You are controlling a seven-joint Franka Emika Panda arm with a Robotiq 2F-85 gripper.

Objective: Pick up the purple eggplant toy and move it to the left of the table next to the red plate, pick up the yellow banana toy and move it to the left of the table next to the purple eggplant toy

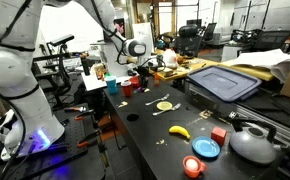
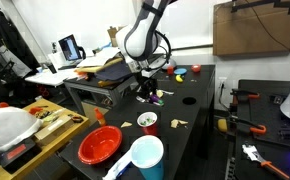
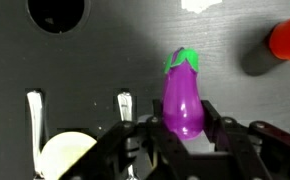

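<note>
In view at the black table (image 3: 85, 60), from left to right — a pale round disc (image 3: 65, 155), the purple eggplant toy (image 3: 183, 100) with its green cap, an orange-red cup (image 3: 288, 40). The gripper (image 3: 183, 130) has one finger on each side of the eggplant's fat end — holding it above the table.

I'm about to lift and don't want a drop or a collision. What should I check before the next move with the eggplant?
1. Eggplant toy lies between the fingers of the gripper: ok.
2. Fingers pressing on it: ok; they flank it closely and hold it.
3. Eggplant toy off the table: ok.
4. Red plate in sight as the target: ok.
5. Free spot next to the plate: cannot tell; a blue cup stands close beside it.
6. Banana toy apart from the gripper: ok.
</note>
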